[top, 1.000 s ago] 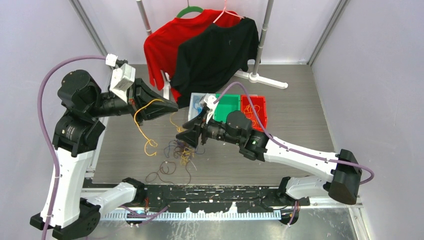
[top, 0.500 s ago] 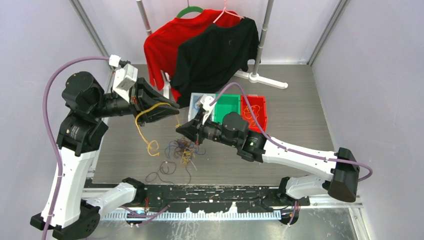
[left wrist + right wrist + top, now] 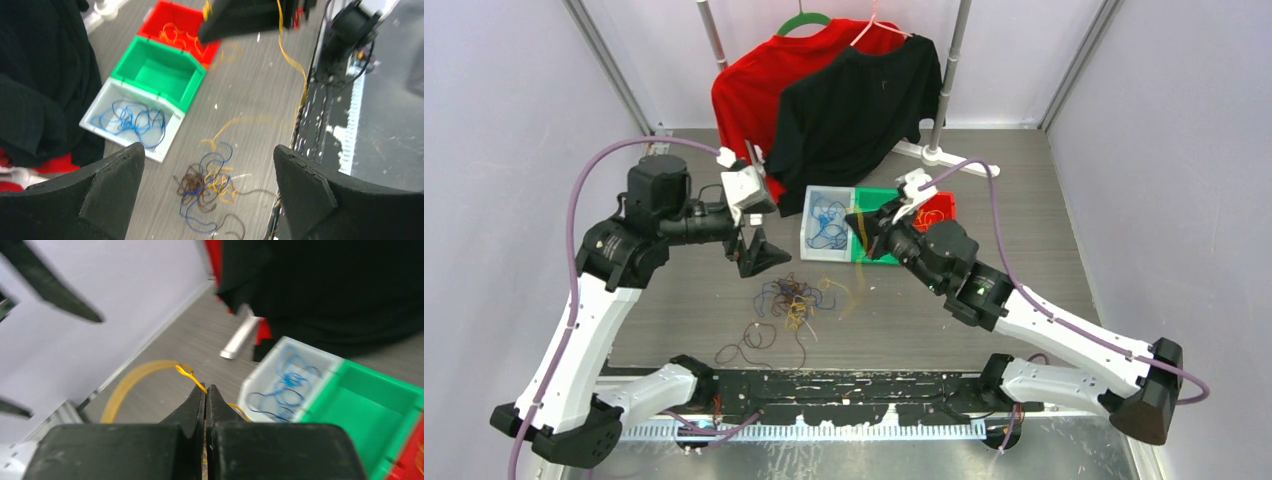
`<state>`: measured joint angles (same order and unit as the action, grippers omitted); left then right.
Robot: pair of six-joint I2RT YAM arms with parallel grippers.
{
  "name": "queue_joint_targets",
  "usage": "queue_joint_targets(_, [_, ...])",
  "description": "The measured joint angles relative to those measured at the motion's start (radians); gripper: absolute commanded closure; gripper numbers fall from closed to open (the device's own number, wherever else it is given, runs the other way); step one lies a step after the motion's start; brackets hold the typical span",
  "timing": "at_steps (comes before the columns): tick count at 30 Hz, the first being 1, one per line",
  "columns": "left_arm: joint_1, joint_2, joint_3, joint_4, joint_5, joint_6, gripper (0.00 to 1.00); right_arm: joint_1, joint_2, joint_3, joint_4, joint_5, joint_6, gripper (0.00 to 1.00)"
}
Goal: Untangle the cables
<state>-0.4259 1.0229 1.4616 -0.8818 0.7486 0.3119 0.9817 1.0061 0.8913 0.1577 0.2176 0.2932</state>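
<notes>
Cable [image 3: 186, 371] in right end effector [image 3: 205, 388]

A loose tangle of cables [image 3: 792, 298] is lying flat on the table, on the robot's side of the white bin [image 3: 120, 142]. In it, thin blue, yellow-orange and dark brown strands are crossing each other in small loops. One dark brown cable [image 3: 749, 345] is trailing out of it in open loops, farther from the white bin. A yellow cable [image 3: 861, 268] is hanging down beside the white bin from the right gripper [image 3: 861, 222], whose fingers are pressing together on it. Its lower part is curving toward the tangle. Several blue cables [image 3: 827, 222] are lying coiled inside the white bin. Some orange cables [image 3: 175, 35] are lying in the red bin [image 3: 150, 22], the second one from the white bin.
</notes>
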Motion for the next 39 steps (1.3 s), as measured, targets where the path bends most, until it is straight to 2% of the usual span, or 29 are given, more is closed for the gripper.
queue_joint_targets(6, [-0.060, 0.025, 0.000, -0.111, -0.126, 0.111, 0.01, -0.207, -0.068, -0.012, -0.159, 0.099, 0.075, 0.99])
queue_joint_targets(9, [-0.079, 0.024, 0.000, -0.138, -0.164, 0.140, 0.00, -0.293, -0.075, 0.021, -0.263, 0.200, 0.080, 0.99])
queue_joint_targets(13, [-0.085, 0.025, 0.000, -0.168, -0.204, 0.153, 0.01, -0.361, 0.008, 0.122, -0.382, 0.367, 0.053, 0.99])
queue_joint_targets(18, [-0.085, 0.042, 0.008, -0.195, -0.253, 0.143, 0.00, -0.461, 0.141, 0.200, -0.469, 0.467, 0.041, 0.99])
queue_joint_targets(24, [-0.085, 0.054, 0.008, -0.211, -0.287, 0.141, 0.00, -0.620, 0.245, 0.310, -0.575, 0.478, 0.055, 0.99])
queue_joint_targets(30, [-0.085, 0.044, 0.008, -0.212, -0.289, 0.142, 0.01, -0.751, 0.270, 0.456, -0.605, 0.430, 0.088, 0.99])
queue_joint_targets(39, [-0.085, 0.039, 0.008, -0.212, -0.289, 0.141, 0.01, -0.794, 0.283, 0.495, -0.609, 0.404, 0.102, 0.99])
